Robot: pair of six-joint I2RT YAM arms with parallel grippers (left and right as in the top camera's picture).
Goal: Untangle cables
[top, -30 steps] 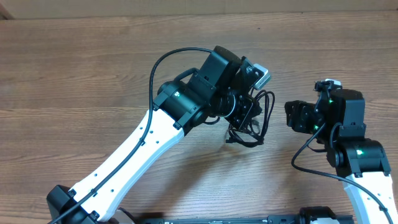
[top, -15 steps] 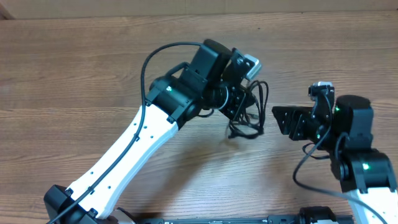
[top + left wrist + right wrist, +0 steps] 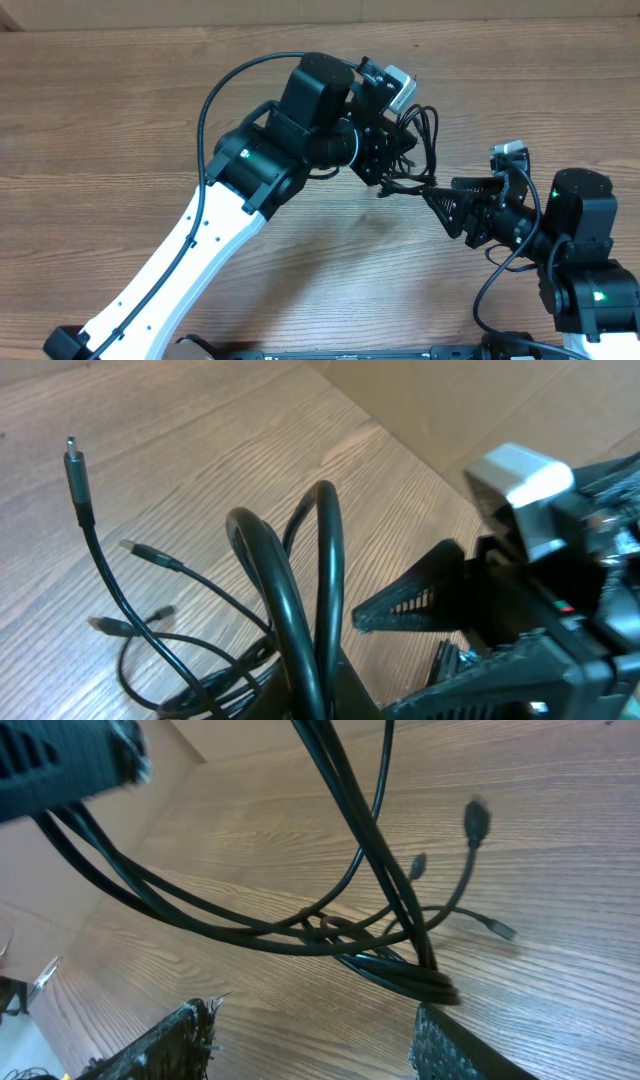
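The left gripper [image 3: 388,172] is pressed together on the cables [image 3: 428,128] and holds the bunch up over the middle of the table [image 3: 120,100], with two tall loops standing above the grip and the loose strands hanging down on the side of the right gripper [image 3: 447,207]. That one is spread, with nothing between its jaws, its tips just beside the lowest strands. The step in hand seems to be taking one strand with the right gripper so the bunch can be drawn apart. To do it well, the right gripper should pick a single cord, not the thick run of several lying together [image 3: 430,982], and close on it near a free end. The plug ends [image 3: 77,463] fan out to one side in the left wrist view, well apart from each other, so a tail leading to one of them looks the easiest to follow. The pull should then go away from the left gripper, slowly, while the left one holds firm. In the right wrist view the fingers [image 3: 170,1040] sit low on either side, and the strands cross ahead of the gap, so the gripper must go forward and line up before closing. A small knot [image 3: 322,925], where thin strands twist round each other, stands in the way and may tighten under a hard tug. Whether the lowest bend rests on the table is unclear. The thicker arm wire [image 3: 215,95] arches nearby and must not be caught.
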